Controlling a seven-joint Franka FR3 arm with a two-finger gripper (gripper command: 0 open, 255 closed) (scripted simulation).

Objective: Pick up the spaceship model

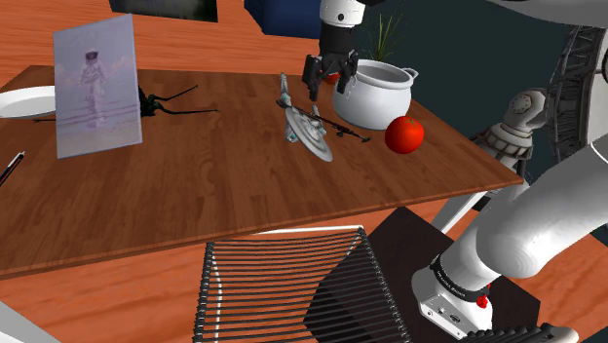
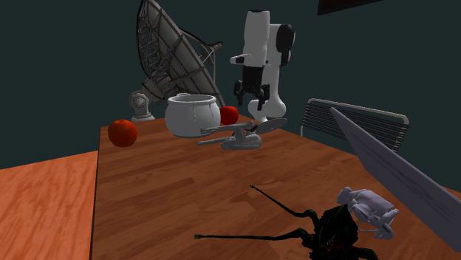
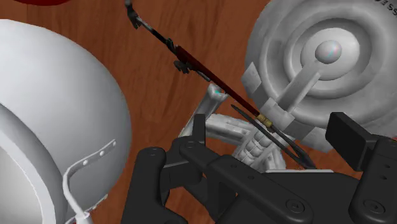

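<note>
The spaceship model (image 1: 304, 125) is grey, with a round saucer and thin struts, and it lies on the wooden table (image 1: 195, 185). It sits next to a white pot (image 1: 375, 93). My black gripper (image 1: 326, 82) hangs a short way above the model's rear end, open and holding nothing. From the second exterior view the gripper (image 2: 251, 93) is above and just behind the spaceship model (image 2: 240, 134). The wrist view looks down on the saucer (image 3: 324, 63), with the model's body below the open gripper (image 3: 270, 137) and no finger touching it.
A thin dark red and black rod (image 3: 203, 67) lies against the model. A red fruit (image 1: 403, 133) sits beside the pot. A standing picture (image 1: 95, 86), a black spidery figure (image 1: 161, 102) and a white plate (image 1: 24, 100) lie toward the shoulder view's left. A slatted chair (image 1: 283, 283) stands at the near edge.
</note>
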